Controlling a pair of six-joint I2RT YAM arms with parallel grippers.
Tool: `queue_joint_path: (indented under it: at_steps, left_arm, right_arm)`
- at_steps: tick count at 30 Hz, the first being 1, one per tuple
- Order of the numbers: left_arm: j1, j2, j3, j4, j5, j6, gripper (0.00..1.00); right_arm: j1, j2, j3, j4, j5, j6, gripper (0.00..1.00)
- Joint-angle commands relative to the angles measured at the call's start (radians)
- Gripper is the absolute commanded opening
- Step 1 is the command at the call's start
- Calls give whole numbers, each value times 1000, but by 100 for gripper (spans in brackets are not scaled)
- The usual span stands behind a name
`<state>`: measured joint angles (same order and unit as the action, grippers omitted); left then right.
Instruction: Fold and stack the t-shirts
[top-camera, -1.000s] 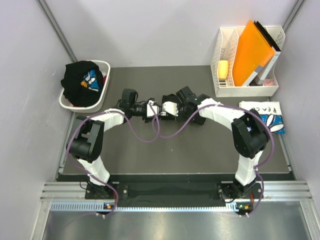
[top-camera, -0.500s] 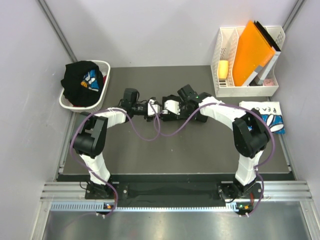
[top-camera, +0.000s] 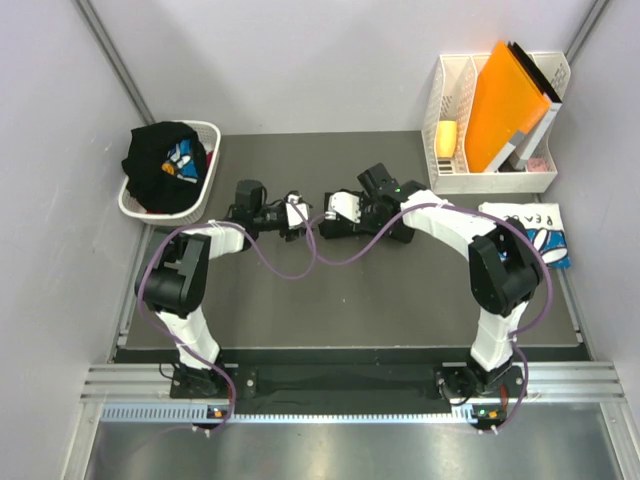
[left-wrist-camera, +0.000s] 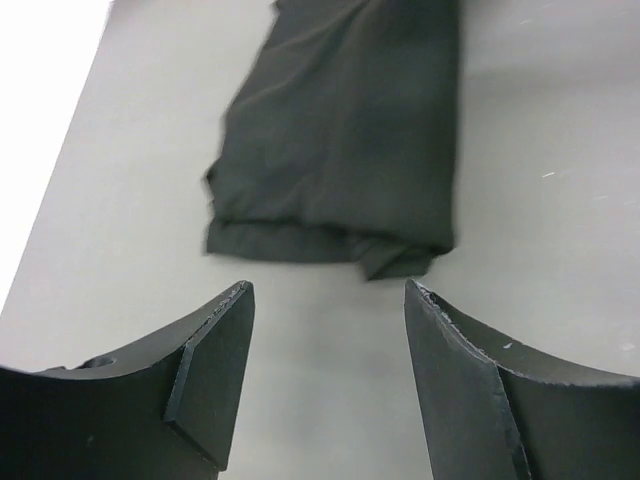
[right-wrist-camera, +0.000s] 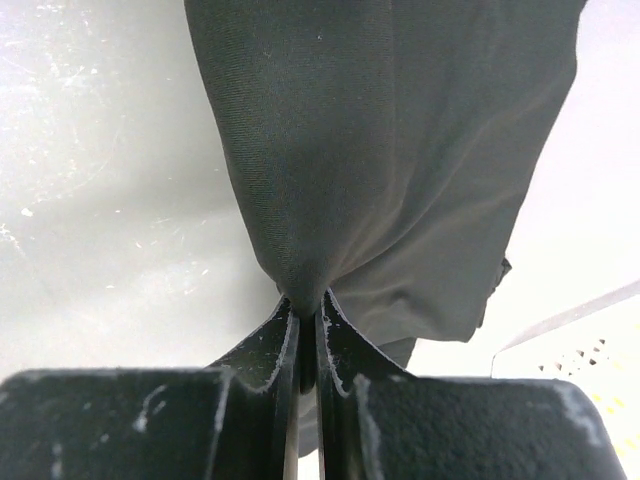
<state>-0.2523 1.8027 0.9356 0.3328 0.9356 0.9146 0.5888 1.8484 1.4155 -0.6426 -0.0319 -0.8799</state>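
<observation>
Black tee (left-wrist-camera: 340, 130) lies in a long fold mid-table (top-camera: 350, 290). The right gripper (right-wrist-camera: 305, 312) is pinched tight on a bunch of its fabric, while the left gripper (left-wrist-camera: 328, 292) has its fingers apart just left of the tee's end, not touching. Second black tee (top-camera: 160, 165), with printed chest, is heaped in the white basket (top-camera: 208, 175) far left; the folded white PEACE tee (top-camera: 525, 232) is at the table's right edge.

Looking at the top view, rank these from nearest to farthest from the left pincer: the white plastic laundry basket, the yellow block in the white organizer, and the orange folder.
From the left pincer:
1. white plastic laundry basket, back left.
2. yellow block, back right.
3. orange folder, back right, beyond the block.
</observation>
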Motion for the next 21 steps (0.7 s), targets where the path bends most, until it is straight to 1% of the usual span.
queue_joint_path:
  at_steps: [1, 3, 7, 11, 14, 21]
  left_arm:
    - [22, -34, -1, 59, 12, -1, 66]
    - [21, -34, -4, 34, 32, 20, 66]
    - [-2, -13, -6, 44, 40, 29, 66]
    - [-19, 14, 29, 31, 61, 27, 66]
    - [-36, 35, 58, -18, 77, 73, 67]
    - [-68, 79, 98, -18, 80, 64, 67]
  right_arm:
    - [-7, -67, 48, 38, -36, 16, 0]
    - [-9, -66, 53, 40, -34, 18, 0]
    - [-10, -64, 63, 40, -30, 18, 0]
    - [-10, -61, 77, 35, -28, 18, 0]
    - [-10, -54, 91, 34, -25, 16, 0]
    - [-10, -48, 99, 34, -25, 19, 0]
